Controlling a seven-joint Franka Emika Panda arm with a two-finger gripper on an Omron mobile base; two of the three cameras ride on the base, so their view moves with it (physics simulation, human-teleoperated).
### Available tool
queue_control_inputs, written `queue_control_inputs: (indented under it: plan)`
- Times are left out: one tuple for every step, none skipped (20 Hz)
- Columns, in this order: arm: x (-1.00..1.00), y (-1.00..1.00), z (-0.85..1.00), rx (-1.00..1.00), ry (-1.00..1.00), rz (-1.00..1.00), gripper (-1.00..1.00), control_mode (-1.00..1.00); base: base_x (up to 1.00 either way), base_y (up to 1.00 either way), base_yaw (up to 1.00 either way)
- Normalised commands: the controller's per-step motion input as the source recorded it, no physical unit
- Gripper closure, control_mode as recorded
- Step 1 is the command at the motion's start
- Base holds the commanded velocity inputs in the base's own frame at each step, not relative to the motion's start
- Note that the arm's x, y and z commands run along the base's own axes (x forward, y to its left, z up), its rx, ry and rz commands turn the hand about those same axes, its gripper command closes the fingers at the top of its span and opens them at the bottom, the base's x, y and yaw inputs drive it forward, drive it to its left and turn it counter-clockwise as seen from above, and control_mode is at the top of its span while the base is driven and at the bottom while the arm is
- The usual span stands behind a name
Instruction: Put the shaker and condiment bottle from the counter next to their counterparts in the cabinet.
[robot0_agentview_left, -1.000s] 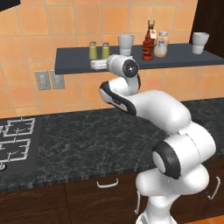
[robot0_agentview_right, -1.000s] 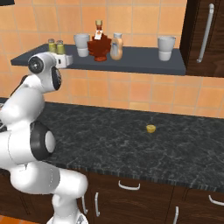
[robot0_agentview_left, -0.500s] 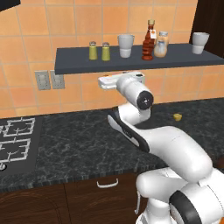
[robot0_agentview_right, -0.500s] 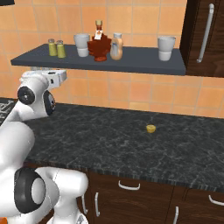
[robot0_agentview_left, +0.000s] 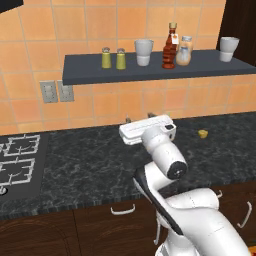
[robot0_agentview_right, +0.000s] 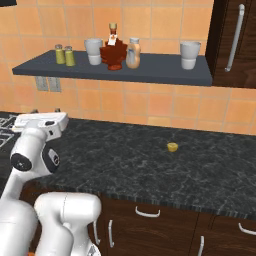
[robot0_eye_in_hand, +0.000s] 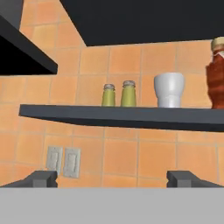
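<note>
Shaker (robot0_agentview_left: 121, 59) and its twin (robot0_agentview_left: 106, 58) stood side by side on the cabinet (robot0_agentview_left: 90, 75), and the condiment bottle (robot0_agentview_left: 170, 47) stood further right, just beside the pale orange bottle (robot0_agentview_left: 184, 50). The gripper (robot0_eye_in_hand: 112, 178) hung low over the counter (robot0_agentview_left: 90, 160) with its jaws wide apart and nothing between them. To my judgement both things were in place, so the next move called only for drawing the arm back clear of the shelf.
</note>
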Motion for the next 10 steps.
queue_control_inputs:
  plan:
    - [-1.00,-0.06,-0.53,0.00,0.00,-0.02,-1.00,-1.00,0.00,0.00,0.00]
    - [-0.99,-0.05,-0.52,0.00,0.00,-0.03,-1.00,-1.00,0.00,0.00,0.00]
    - [-0.86,-0.01,-0.50,0.00,0.03,-0.02,-1.00,-1.00,0.00,0.00,0.00]
    - [-0.75,0.00,-0.45,0.00,0.07,-0.01,-1.00,-1.00,0.00,0.00,0.00]
    - [-0.63,0.00,-0.38,0.00,0.08,-0.01,-1.00,-1.00,0.00,0.00,0.00]
    - [-0.55,0.00,-0.34,0.00,0.09,-0.01,-1.00,-1.00,0.00,0.00,0.00]
    - [-0.46,0.00,-0.29,0.00,0.10,0.00,-1.00,-1.00,0.00,0.00,0.00]
    - [-0.31,0.00,-0.17,0.00,0.07,0.00,-1.00,-1.00,0.00,0.00,0.00]
    - [0.00,0.00,0.00,0.00,0.00,0.00,-1.00,-1.00,0.00,0.00,0.00]
    - [0.00,0.00,0.00,0.00,0.00,0.00,-1.00,-1.00,0.00,0.00,0.00]
